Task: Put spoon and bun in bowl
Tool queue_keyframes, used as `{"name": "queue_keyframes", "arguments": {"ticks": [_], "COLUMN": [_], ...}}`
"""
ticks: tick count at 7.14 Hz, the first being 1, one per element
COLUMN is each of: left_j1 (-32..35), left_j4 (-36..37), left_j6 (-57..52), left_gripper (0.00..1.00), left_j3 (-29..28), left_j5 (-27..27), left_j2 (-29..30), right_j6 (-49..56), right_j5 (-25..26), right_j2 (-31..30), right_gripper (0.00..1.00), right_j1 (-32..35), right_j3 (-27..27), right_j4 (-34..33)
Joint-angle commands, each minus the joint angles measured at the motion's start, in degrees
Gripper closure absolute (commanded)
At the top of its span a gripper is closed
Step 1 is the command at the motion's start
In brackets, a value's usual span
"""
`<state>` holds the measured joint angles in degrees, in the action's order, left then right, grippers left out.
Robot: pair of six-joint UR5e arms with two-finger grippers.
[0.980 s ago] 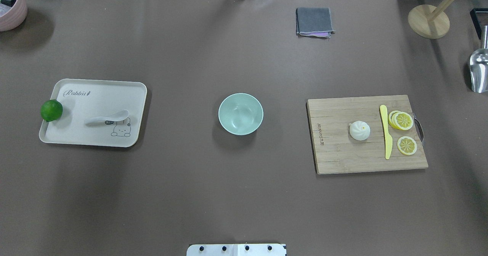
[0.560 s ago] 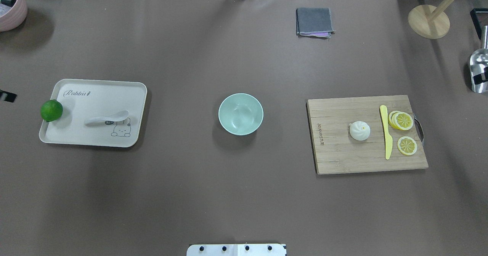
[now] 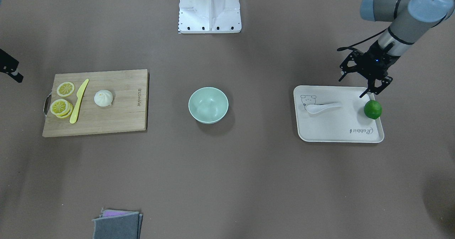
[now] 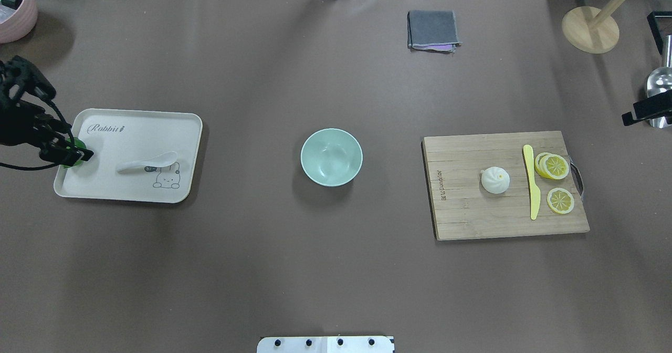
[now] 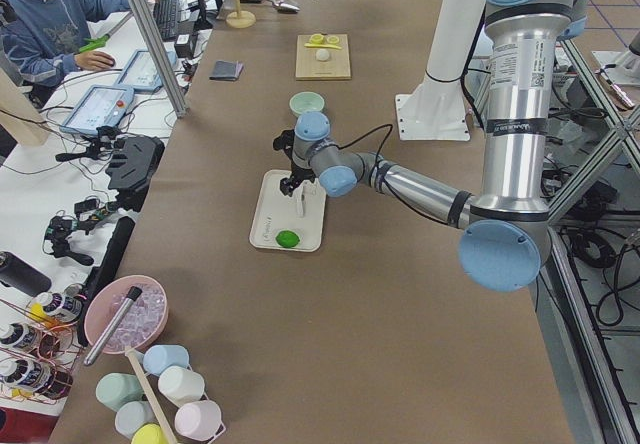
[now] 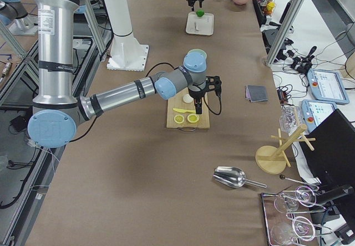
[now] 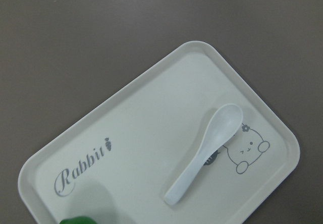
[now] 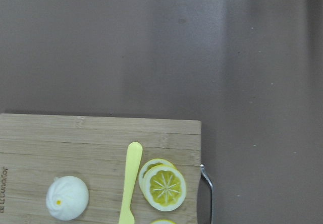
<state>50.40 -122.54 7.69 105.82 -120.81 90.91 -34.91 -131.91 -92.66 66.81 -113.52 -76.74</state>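
Observation:
The white spoon [image 4: 149, 162] lies on a cream tray [image 4: 131, 127], also in the front view [image 3: 321, 107] and the left wrist view [image 7: 204, 153]. The white bun [image 4: 495, 180] sits on a wooden cutting board [image 4: 472, 216], also in the right wrist view [image 8: 67, 198]. The mint-green bowl [image 4: 331, 157] stands empty mid-table. My left gripper [image 3: 352, 88] is open and empty above the tray's outer end, beside the lime [image 3: 373, 109]. My right gripper [image 4: 647, 112] shows only at the overhead view's right edge, off the board; it looks open and empty.
A yellow knife [image 4: 532, 182] and lemon slices [image 4: 559, 200] lie on the board beside the bun. A grey cloth [image 4: 432, 30], a wooden stand [image 4: 590, 30], a metal scoop [image 4: 659, 82] and a pink bowl [image 4: 13, 6] sit along the table's far side and ends.
My left gripper has come in from the left edge over the tray's end, covering most of the lime. A right gripper finger has entered at the right edge. The objects have not moved.

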Motion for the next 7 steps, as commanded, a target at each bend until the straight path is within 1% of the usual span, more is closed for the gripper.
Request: {"name": "queue_keyframes", "arguments": {"ticks": [1, 2, 3, 5, 7], "left_j1": [-4.2, -5.1, -5.1, -5.1, -5.2], "left_j4": [0.0, 0.1, 0.1, 0.1, 0.2], "left_j6": [-0.7, -3.4, -8.3, -10.0, -10.9], "left_gripper": [0.23, 0.26, 0.27, 0.29, 0.34], "left_j3": [-1.9, -3.0, -4.6, -8.2, -10.1], "left_j5": [1.6, 3.1, 4.6, 5.5, 6.0], "left_j2": [1.6, 1.6, 1.6, 4.3, 6.5], "right_j6": [-4.6, -7.2, -7.4, -7.4, -7.4], "right_j5": [2.0, 2.3, 2.3, 2.4, 2.7], "right_j2": [1.2, 1.8, 2.2, 2.4, 3.2], "right_gripper": [0.0, 0.0, 0.0, 0.0, 0.0], "right_j1": [-6.4, -8.7, -9.3, -12.0, -13.1], "right_j3": [-1.3, -1.9, -1.9, -2.0, -2.1], "right_j4": [0.0, 0.0, -0.1, -0.1, -0.1]}}
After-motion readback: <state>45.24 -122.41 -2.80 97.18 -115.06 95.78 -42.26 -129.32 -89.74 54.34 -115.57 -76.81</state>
